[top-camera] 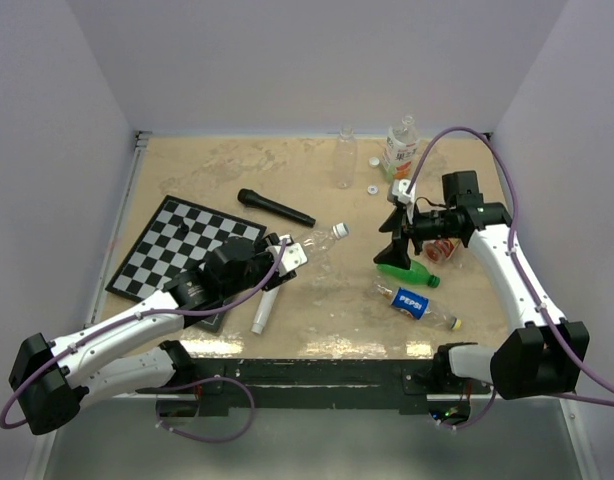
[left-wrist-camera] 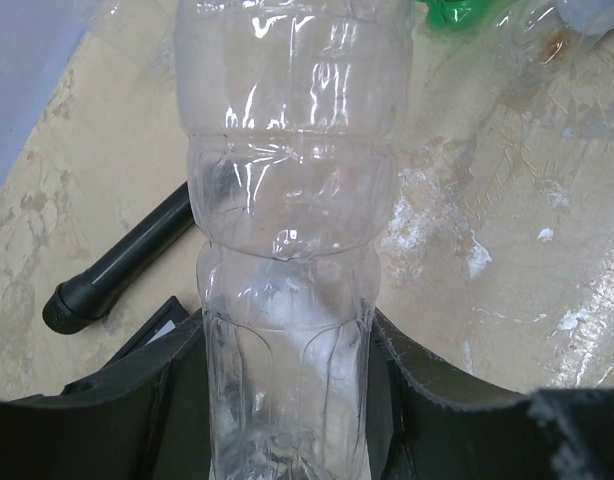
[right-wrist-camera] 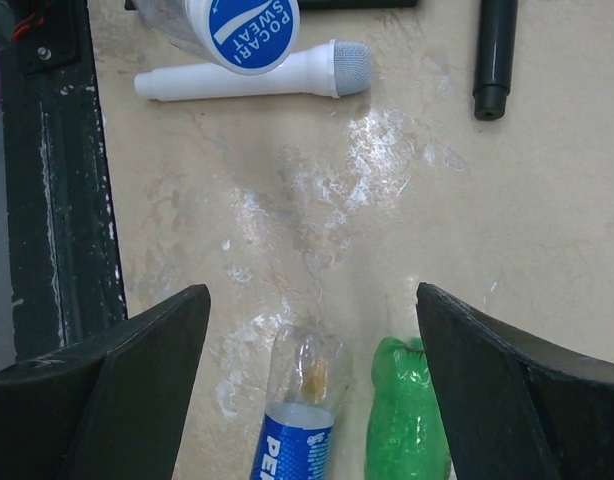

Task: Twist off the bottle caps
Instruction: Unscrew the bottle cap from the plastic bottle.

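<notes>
My left gripper (top-camera: pixel 287 252) is shut on a clear plastic bottle (top-camera: pixel 315 243) that lies tilted toward the table's middle, its small white cap (top-camera: pixel 340 229) on the far end. In the left wrist view that bottle (left-wrist-camera: pixel 287 200) fills the gap between my left gripper's (left-wrist-camera: pixel 287 350) fingers. My right gripper (top-camera: pixel 390 243) stands open over a green bottle (top-camera: pixel 407 270) and a Pepsi bottle (top-camera: pixel 414 302), both lying on the table. The right wrist view shows the Pepsi bottle (right-wrist-camera: pixel 299 420) and green bottle (right-wrist-camera: pixel 407 425) between the spread fingers of the right gripper (right-wrist-camera: pixel 312 320). Two loose white caps (top-camera: pixel 373 160) (top-camera: pixel 371 188) lie at the back.
A chessboard (top-camera: pixel 177 245) lies at the left. A black microphone (top-camera: pixel 275 207) lies behind the held bottle, a white microphone (top-camera: pixel 262 312) near the front edge. Two bottles stand at the back: a clear one (top-camera: pixel 345 157) and a labelled one (top-camera: pixel 401 147).
</notes>
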`<state>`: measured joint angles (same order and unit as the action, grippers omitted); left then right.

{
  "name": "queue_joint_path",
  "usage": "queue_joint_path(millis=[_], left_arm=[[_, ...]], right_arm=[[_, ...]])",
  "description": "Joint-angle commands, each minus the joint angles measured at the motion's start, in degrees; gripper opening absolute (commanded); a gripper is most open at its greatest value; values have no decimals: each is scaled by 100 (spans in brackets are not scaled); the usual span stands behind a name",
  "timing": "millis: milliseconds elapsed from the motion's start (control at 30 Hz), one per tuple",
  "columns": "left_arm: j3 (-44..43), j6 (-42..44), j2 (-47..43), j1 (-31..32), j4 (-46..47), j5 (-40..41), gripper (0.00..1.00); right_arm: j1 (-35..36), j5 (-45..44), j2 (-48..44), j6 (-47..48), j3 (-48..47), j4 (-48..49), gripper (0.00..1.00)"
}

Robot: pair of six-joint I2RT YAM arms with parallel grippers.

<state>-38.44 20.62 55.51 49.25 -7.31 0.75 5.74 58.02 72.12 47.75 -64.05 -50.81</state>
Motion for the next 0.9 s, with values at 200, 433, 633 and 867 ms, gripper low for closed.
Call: queue_joint_path(millis=[200, 433, 633, 867], left_arm=[[-50, 21, 22, -21, 292, -49, 9], [-41, 3, 30, -12, 300, -207, 9], [-50, -6, 83, -21, 300, -260, 9], [-41, -14, 118, -21, 300, -278, 9]], right_arm=[[208, 166, 267, -819, -520, 80, 87], [621, 421, 689, -1610, -968, 440, 86], [832, 640, 1041, -1690, -1382, 177, 85], [991, 807, 1085, -1751, -1426, 141, 81]])
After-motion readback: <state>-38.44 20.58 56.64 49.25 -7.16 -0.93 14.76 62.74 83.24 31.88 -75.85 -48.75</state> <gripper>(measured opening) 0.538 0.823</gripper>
